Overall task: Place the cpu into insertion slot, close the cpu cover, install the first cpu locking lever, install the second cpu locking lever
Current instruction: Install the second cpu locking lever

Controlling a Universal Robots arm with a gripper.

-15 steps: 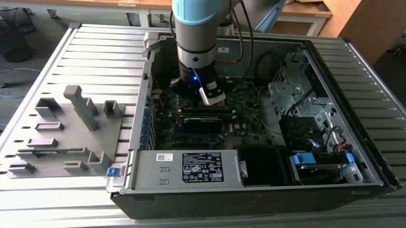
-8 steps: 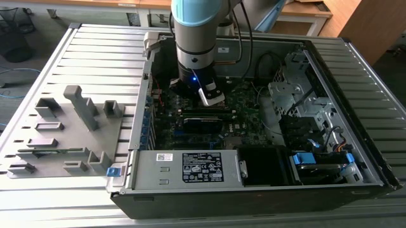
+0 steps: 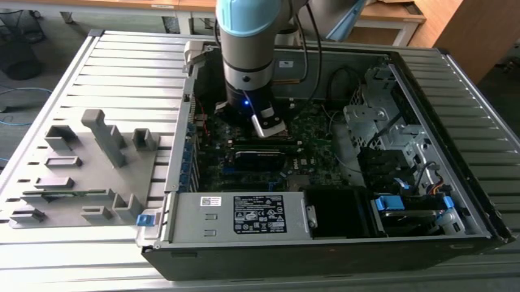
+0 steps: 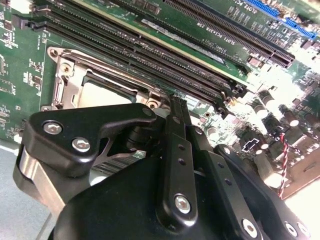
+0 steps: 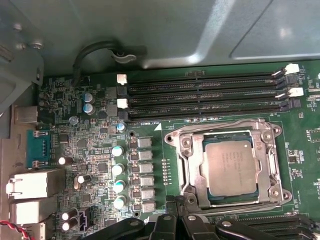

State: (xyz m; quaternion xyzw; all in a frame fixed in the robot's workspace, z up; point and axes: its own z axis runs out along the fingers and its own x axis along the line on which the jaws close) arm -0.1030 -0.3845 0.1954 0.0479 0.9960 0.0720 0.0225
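While the gripper [image 5: 172,222] hung low over the motherboard [image 5: 100,170], right at the socket's edge in both wrist views, it was closed, and nothing showed in its grasp. The cpu [image 5: 231,167] sat flat in the insertion slot [image 5: 204,175], and the cpu cover [image 5: 187,160] lay down around it, chip top showing through the window. Whether either locking lever was latched wasn't clear.

Risks as I judged them:
- Pushing down off-axis could have skidded off the thin lever wire onto the cover or the chip top.
- Force on a cover that wasn't fully seated could have tilted the cpu and bent socket contacts.
- The memory slots [image 5: 200,95] ran just beside the socket, so a sideways sweep could have clipped their latches.
- The capacitors [image 5: 118,170] near the socket were snag points too.
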